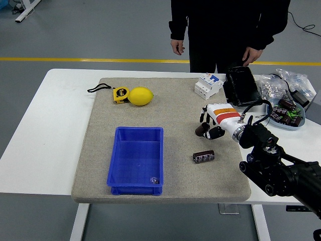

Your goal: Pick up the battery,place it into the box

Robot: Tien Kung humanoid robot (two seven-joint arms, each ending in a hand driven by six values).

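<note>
My right hand [207, 128], white with an orange band and dark fingers, hangs low over the right part of the grey mat [165, 113]. Its fingers are curled around a dark cylindrical battery [201, 132]. A second dark battery [203, 156] lies on the mat just below the hand. The blue box [135, 130] stands on the mat to the hand's left, with a small clear object [154, 179] in its near right corner. The left arm does not show.
A lemon [141, 96] and a yellow tape measure [120, 94] lie at the mat's back left. A white breaker [208, 84] and a black device [241, 85] sit behind the hand. A bowl of batteries [287, 114] is at the right. A person [228, 30] stands across the table.
</note>
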